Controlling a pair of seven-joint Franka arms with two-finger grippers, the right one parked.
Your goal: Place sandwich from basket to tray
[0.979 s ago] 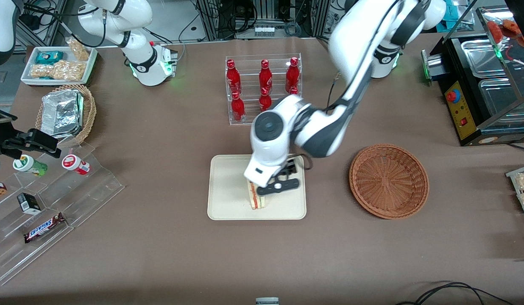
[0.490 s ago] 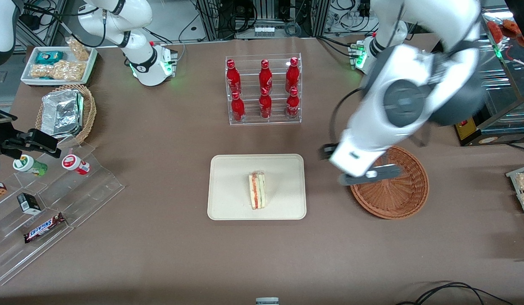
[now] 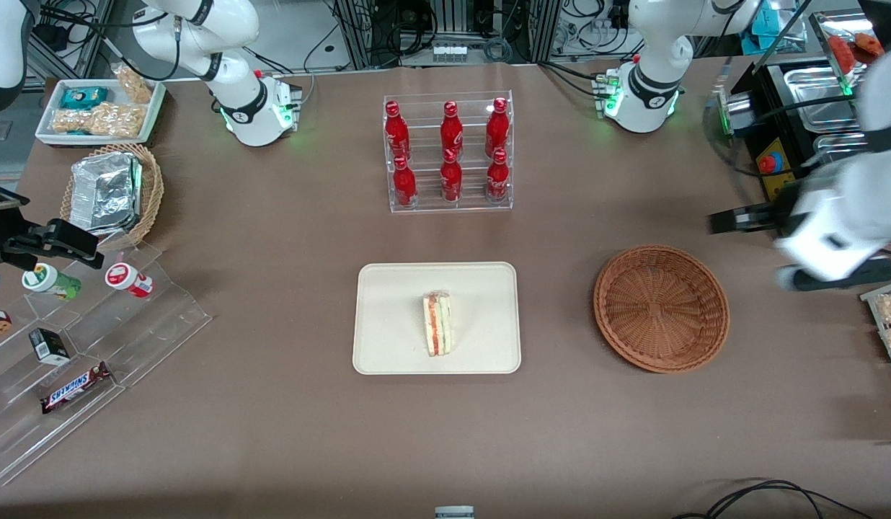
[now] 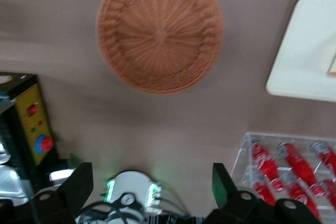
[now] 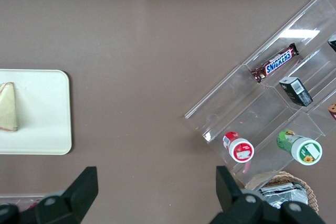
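Note:
The sandwich, a white-bread wedge with orange-red and green layers, lies on the cream tray; it also shows in the right wrist view. The reddish-brown wicker basket stands beside the tray, toward the working arm's end, with nothing in it. My gripper hangs high above the table edge at the working arm's end, past the basket and well away from the sandwich. Its fingers stand wide open with nothing between them.
A clear rack of red bottles stands farther from the front camera than the tray. A black appliance sits close to my gripper. A tan basket with foil and acrylic snack shelves lie toward the parked arm's end.
My gripper has let go of the sandwich on the tray, lifted, and swung across the basket to the working arm's end of the table. The sandwich has stayed put.

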